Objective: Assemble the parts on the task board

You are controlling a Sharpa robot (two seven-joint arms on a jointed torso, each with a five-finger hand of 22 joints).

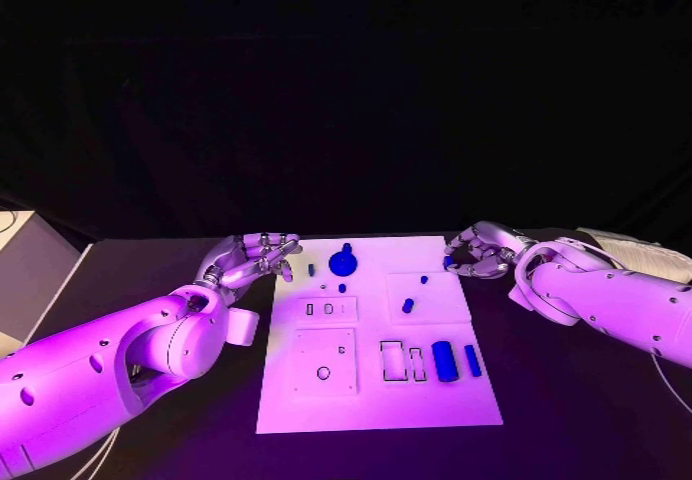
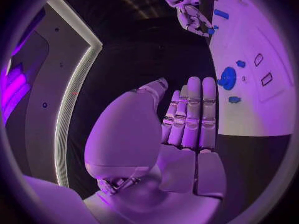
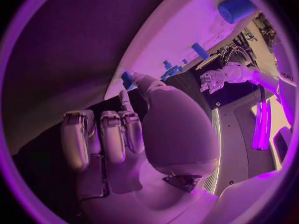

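Observation:
The white task board (image 1: 378, 405) lies in the middle of the black table. On it are a round blue part (image 1: 343, 263) (image 2: 228, 77) near the far edge, a blue cylinder (image 1: 444, 361) (image 3: 235, 7), a thin blue bar (image 1: 473, 360) and a few small blue pegs (image 1: 408, 305). My left hand (image 1: 257, 258) (image 2: 187, 119) hovers at the board's far left edge with its fingers extended side by side and nothing in them. At the far right corner, my right hand (image 1: 479, 250) (image 3: 124, 129) pinches a small blue part (image 1: 447, 262) (image 3: 126, 78) between thumb and fingertip.
Rectangular slots (image 1: 392, 360) and a square plate with a hole (image 1: 323, 372) mark the board's near half. A white box (image 1: 29, 270) stands off the table's left side, and a pale object (image 1: 623, 242) lies behind my right arm.

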